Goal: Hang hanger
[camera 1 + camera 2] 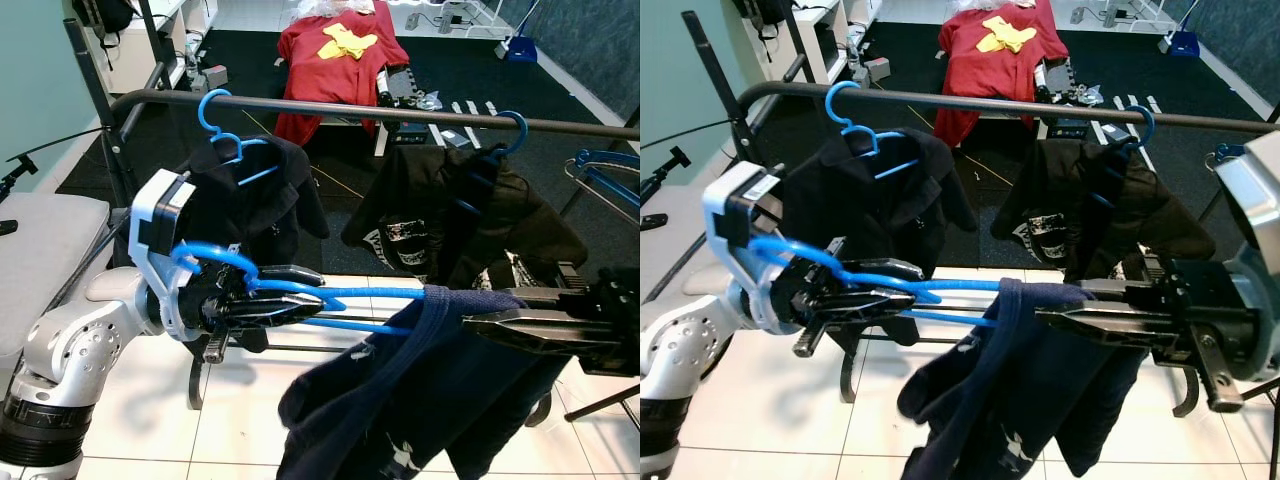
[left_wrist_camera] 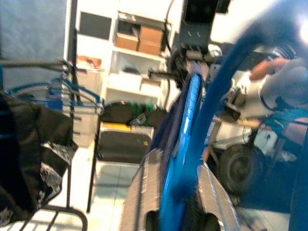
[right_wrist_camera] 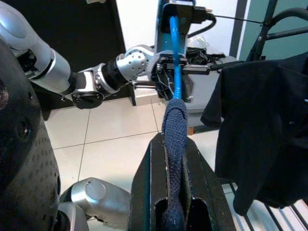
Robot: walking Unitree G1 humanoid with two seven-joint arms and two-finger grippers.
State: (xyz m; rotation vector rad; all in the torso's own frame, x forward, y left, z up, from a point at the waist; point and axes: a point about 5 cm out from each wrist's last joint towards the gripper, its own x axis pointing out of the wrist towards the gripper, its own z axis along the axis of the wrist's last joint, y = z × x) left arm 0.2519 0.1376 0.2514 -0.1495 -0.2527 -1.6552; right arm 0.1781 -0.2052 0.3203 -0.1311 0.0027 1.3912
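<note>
The room is bright and the two eye pictures are sharp, with shiny light on the white floor tiles (image 1: 240, 400), but the left wrist picture is blurry, and its blue hanger (image 2: 185, 144) looks smeared.

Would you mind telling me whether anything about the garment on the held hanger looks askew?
Yes: the navy garment is bunched at one end of the blue hanger, hanging lopsided between the left gripper and right gripper.
</note>
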